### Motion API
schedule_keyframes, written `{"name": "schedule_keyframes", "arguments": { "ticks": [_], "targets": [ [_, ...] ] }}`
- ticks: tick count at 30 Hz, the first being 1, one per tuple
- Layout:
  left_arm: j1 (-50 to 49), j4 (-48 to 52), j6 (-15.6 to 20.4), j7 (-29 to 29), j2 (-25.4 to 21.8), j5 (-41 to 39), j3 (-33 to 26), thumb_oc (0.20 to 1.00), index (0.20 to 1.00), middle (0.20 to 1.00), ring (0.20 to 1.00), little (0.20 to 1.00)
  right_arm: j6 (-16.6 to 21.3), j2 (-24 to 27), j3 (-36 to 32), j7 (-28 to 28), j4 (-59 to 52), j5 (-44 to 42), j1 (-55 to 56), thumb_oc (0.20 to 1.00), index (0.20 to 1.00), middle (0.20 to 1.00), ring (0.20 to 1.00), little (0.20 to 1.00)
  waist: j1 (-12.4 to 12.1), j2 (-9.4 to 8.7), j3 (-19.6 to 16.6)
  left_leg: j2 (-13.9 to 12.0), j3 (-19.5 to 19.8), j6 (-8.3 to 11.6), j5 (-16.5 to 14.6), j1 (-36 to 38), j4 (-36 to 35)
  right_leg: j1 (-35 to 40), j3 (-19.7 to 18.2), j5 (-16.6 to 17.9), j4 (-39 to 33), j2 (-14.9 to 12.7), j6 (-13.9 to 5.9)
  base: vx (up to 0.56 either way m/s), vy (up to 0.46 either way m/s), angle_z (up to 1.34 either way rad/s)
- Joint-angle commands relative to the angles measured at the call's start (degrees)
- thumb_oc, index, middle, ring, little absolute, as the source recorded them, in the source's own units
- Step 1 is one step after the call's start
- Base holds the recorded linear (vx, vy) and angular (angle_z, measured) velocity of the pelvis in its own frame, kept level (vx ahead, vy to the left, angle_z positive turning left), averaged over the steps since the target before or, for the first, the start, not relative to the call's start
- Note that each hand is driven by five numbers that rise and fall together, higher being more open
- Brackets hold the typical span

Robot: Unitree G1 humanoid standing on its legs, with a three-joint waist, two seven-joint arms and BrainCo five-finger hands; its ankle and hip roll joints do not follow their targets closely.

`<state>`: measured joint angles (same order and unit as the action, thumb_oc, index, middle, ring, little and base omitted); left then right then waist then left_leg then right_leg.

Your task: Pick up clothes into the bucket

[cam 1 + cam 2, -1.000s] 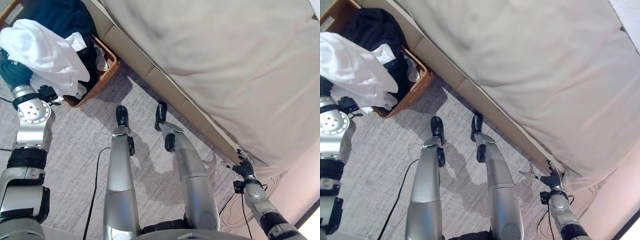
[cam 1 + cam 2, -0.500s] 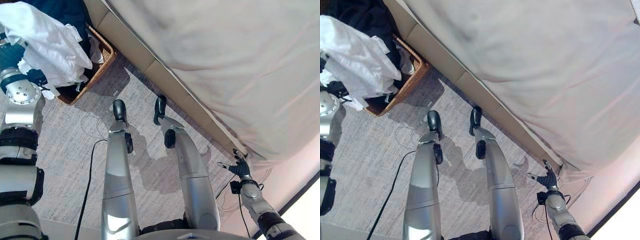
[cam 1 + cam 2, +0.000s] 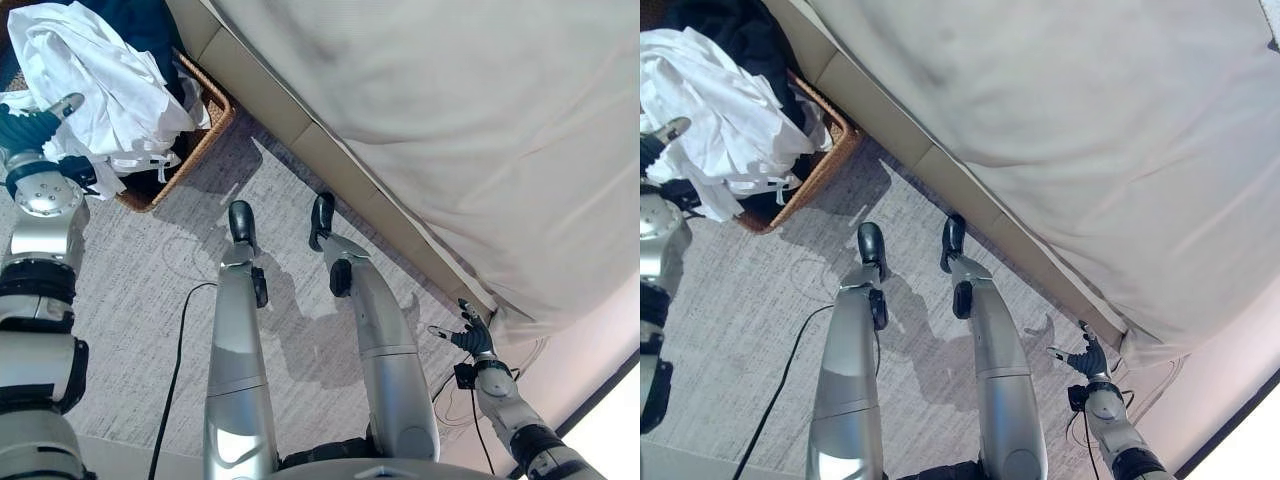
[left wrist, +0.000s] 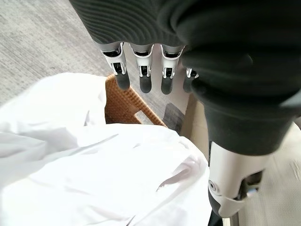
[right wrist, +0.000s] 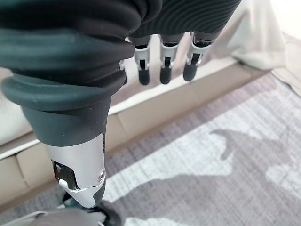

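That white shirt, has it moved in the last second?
Yes. The white shirt has dropped off the left hand and now lies lower, on the wicker basket.

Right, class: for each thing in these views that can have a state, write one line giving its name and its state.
White garment: crumpled, piled in the basket, not held.
Wicker basket: upright on the carpet, heaped with clothes.
Dark clothes: in the basket.
Left hand: open above the garment.
Right hand: open, holding nothing.

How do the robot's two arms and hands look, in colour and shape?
Both arms are silver-grey metal segments with black joint bands. Left hand and right hand each wear a dark ribbed cover; silver fingers end in dark tips, and each thumb is silver too.
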<state>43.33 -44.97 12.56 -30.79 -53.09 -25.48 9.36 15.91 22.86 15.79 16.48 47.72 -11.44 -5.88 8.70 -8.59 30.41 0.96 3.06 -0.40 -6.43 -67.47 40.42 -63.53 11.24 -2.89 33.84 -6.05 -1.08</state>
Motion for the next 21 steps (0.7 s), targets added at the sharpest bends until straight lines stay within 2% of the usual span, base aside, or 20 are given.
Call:
{"name": "schedule_keyframes", "arguments": {
  "ticks": [1,7,9,10,11,12,13,14,17,18,21],
  "targets": [
    [-5.1,5.8,1.5,0.0,-1.8,3.2,-5.4,1.000,1.000,1.000,1.000,1.000,-1.1,2.2,0.6,0.2,-1.4,-1.0,2.4,1.000,1.000,1.000,1.000,1.000,-2.7,0.18,-0.6,-0.4,0.4,0.12,-4.3,6.7,-0.1,6.8,-3.6,-0.8,-3.2,-3.9,-6.55,-0.05,-0.052,0.05],
    [-16.6,10.3,4.3,2.7,5.4,0.2,-10.8,1.000,1.000,1.000,1.000,1.000,-1.7,3.0,-1.6,0.6,-1.8,-0.5,1.6,1.000,1.000,1.000,1.000,1.000,-4.4,3.19,-0.6,0.1,0.1,0.98,-2.1,16.6,-6.2,15.1,-3.5,-1.3,-5.0,-4.1,-5.80,-0.05,-0.061,0.03],
    [-18.0,11.0,4.8,3.3,6.6,-0.4,-11.2,1.000,1.000,1.000,1.000,1.000,-1.9,3.2,-2.1,0.4,-1.6,-0.4,1.1,1.000,1.000,1.000,1.000,1.000,-4.6,3.63,-0.6,0.2,0.1,1.07,-1.7,18.6,-7.1,16.9,-3.4,-1.4,-5.2,-4.1,-5.63,-0.02,-0.065,0.04],
    [-21.7,13.6,6.5,5.5,10.2,-3.5,-12.1,1.000,1.000,1.000,1.000,1.000,-2.0,3.2,-3.0,0.4,-1.6,-0.3,1.1,1.000,1.000,1.000,1.000,1.000,-5.0,4.48,-0.6,0.6,0.0,1.38,-0.8,23.0,-10.0,21.0,-3.3,-1.7,-6.4,-4.0,-5.31,-0.02,-0.105,0.14],
    [-23.3,13.4,6.8,6.9,12.4,-4.2,-12.1,1.000,1.000,1.000,1.000,1.000,-2.2,3.0,-3.3,0.3,-0.9,-0.4,0.7,1.000,1.000,1.000,1.000,1.000,-5.0,4.96,-0.6,0.7,0.1,1.68,0.0,26.7,-12.5,24.2,-3.1,-1.9,-7.7,-3.9,-5.20,-0.08,-0.077,0.12],
    [-24.3,13.4,7.2,8.5,13.4,-4.9,-12.6,1.000,1.000,1.000,1.000,1.000,-2.2,3.2,-4.1,-0.1,-0.9,-0.2,0.3,1.000,1.000,1.000,1.000,1.000,-5.0,5.34,-0.6,0.8,-0.2,1.54,2.5,28.2,-14.7,25.5,-2.6,-0.1,-9.1,-4.1,-4.61,-0.06,-0.058,0.11],
    [-26.1,13.4,7.5,10.6,14.9,-6.1,-12.5,1.000,1.000,1.000,1.000,1.000,-2.1,3.5,-4.4,-0.6,-1.2,0.1,0.6,1.000,1.000,1.000,1.000,1.000,-4.9,5.76,-0.6,0.7,-0.1,1.82,3.2,31.5,-16.8,28.5,-2.2,-0.1,-10.2,-3.9,-4.60,-0.02,-0.069,0.10],
    [-28.2,12.2,7.3,14.1,16.4,-5.5,-11.5,1.000,1.000,1.000,1.000,1.000,-2.5,3.4,-5.5,-1.6,0.6,0.5,0.5,1.000,1.000,1.000,1.000,1.000,-4.9,6.78,-0.6,0.5,0.0,2.41,4.4,38.1,-20.5,35.0,-1.8,-0.1,-12.4,-3.7,-4.72,0.05,-0.073,0.11],
    [-29.2,11.3,7.1,15.6,17.6,-6.0,-11.5,1.000,1.000,1.000,1.000,1.000,-2.5,3.4,-5.9,-2.0,1.0,0.8,0.6,1.000,1.000,1.000,1.000,1.000,-4.8,7.24,-0.6,0.4,0.0,2.73,4.9,41.6,-22.6,38.2,-1.5,-0.1,-13.5,-3.6,-4.78,0.06,-0.053,0.06],
    [-29.9,6.3,6.7,18.8,20.0,-6.5,-11.1,1.000,1.000,1.000,1.000,1.000,-2.9,3.0,-6.3,-2.7,3.2,1.3,0.2,1.000,1.000,1.000,1.000,1.000,-4.6,7.87,-2.3,-0.1,-0.1,3.44,6.2,47.4,-26.8,43.6,-1.3,-0.1,-16.3,-3.0,-4.87,0.14,-0.066,0.06],
    [-34.1,5.6,6.5,21.5,23.9,-5.3,-10.3,1.000,1.000,1.000,1.000,1.000,-3.3,2.4,-6.8,-4.2,4.6,2.2,1.5,1.000,1.000,1.000,1.000,1.000,-4.7,8.83,-7.1,-0.8,-0.5,4.05,7.7,53.3,-31.8,49.0,-0.8,0.5,-20.7,-2.0,-5.04,0.18,-0.090,0.00]
  ]
}}
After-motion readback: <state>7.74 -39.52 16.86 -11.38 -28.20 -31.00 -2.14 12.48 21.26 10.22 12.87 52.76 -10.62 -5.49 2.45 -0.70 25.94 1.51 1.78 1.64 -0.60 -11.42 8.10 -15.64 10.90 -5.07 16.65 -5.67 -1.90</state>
